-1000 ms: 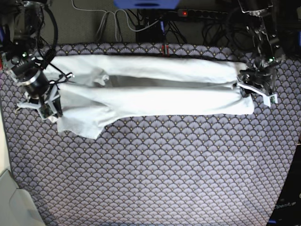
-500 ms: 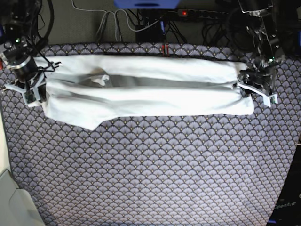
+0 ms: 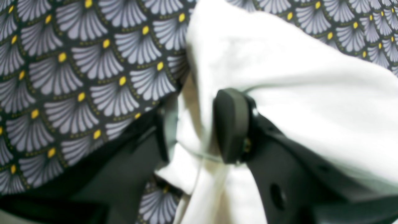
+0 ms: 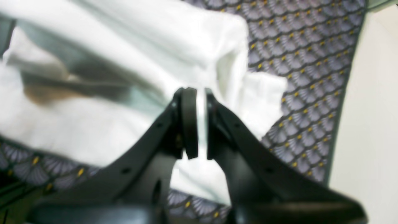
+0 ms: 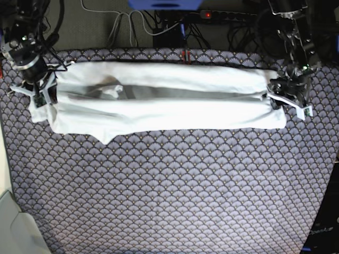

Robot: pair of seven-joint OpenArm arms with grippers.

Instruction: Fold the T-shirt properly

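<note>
T-shirt (image 3: 279,93) bunched between left fingers (image 3: 231,124)

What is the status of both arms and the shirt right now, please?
Left gripper shut on shirt, one end. Right gripper just opening above the other end. Shirt stretched long across the patterned cloth, sides folded in. Nothing in the way.
</note>
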